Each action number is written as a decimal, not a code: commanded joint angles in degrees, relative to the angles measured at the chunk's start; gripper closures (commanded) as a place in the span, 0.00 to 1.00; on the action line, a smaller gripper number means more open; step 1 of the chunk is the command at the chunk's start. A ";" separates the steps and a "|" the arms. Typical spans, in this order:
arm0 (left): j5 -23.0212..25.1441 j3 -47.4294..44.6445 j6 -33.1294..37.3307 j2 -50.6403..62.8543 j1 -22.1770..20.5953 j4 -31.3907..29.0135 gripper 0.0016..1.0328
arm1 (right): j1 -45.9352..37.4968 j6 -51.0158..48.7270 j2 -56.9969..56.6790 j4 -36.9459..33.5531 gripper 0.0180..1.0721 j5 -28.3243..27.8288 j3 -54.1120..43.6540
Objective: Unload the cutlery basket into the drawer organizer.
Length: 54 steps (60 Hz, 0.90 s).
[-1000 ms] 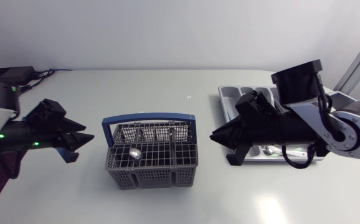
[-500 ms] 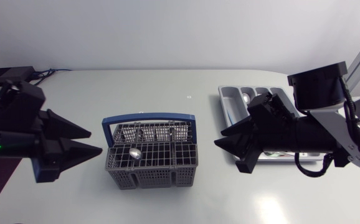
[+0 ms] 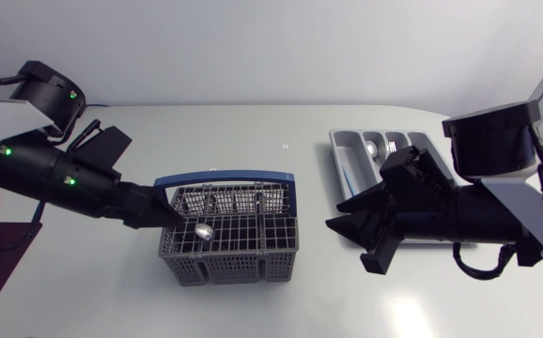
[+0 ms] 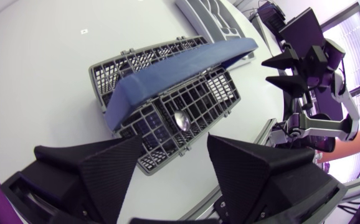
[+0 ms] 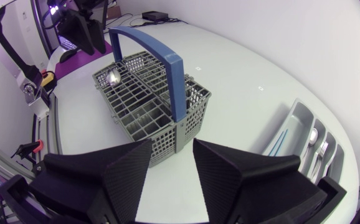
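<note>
Head camera high, looking down on white table [image 3: 253, 141]; wrist cameras face grey mesh cutlery basket with blue handle [image 3: 224, 266] from 9 o'clock, close, and 3 o'clock; all share basket

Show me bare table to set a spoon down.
Bare white table lies behind the grey mesh cutlery basket with the blue handle, in front of it, and between it and the grey plastic drawer organizer. Crowded: my left gripper at the basket's rim, right gripper beside the organizer.

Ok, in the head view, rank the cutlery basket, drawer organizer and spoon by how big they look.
1. cutlery basket, largest.
2. drawer organizer, possibly close to it; the right arm hides part, so unsure.
3. spoon, clearly smallest.
</note>
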 commanded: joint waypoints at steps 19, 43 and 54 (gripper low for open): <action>0.88 4.13 -6.08 5.18 -3.17 -3.32 0.35 | 0.57 1.44 -1.33 -0.02 0.52 0.57 -2.87; -1.14 5.71 -9.77 12.21 -7.39 -2.26 0.41 | 0.83 1.44 -1.51 1.04 0.52 0.66 -4.19; -2.28 6.33 -12.14 12.82 -7.74 -0.06 0.51 | 0.83 1.44 -2.03 1.13 0.52 0.75 -4.71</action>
